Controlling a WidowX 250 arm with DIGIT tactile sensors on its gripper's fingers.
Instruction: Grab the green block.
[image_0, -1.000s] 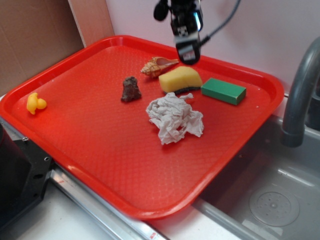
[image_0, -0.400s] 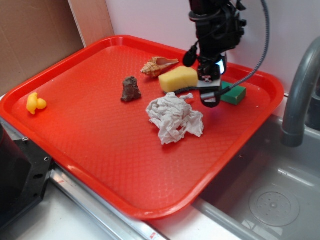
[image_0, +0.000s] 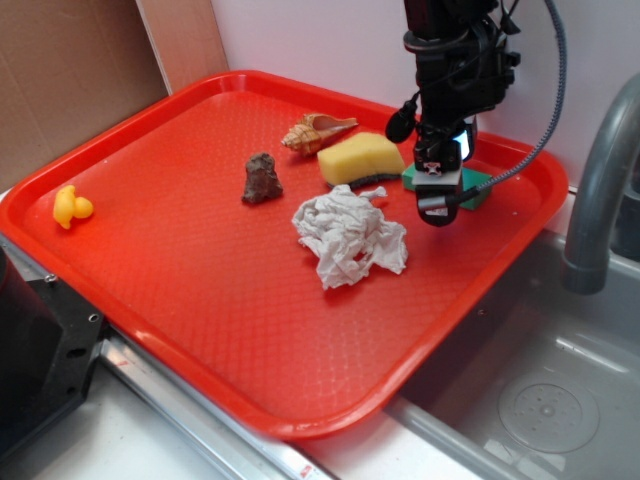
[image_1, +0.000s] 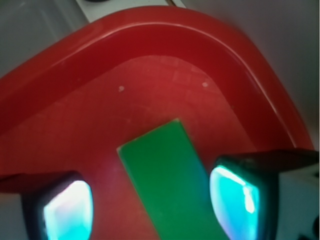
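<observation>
**Gloss, grain and crumple on a red plastic tray**

A glossy red plastic tray (image_0: 200, 290), its floor stamped with a fine cross-hatch texture, carries a mix of surfaces. Below the black, hard-cased gripper (image_0: 437, 205), the green block (image_1: 167, 180) shows a smooth, matt top. Just left of the gripper lies a porous yellow sponge (image_0: 360, 158) and a crumpled, matt sheet of paper (image_0: 350, 236). Farther left are a rough brown rock (image_0: 262, 179), a ridged shell (image_0: 315, 131) and a shiny yellow plastic duck (image_0: 71, 207). To the right, a smooth grey faucet (image_0: 600, 180) rises over a dull metal sink (image_0: 540, 390).
</observation>
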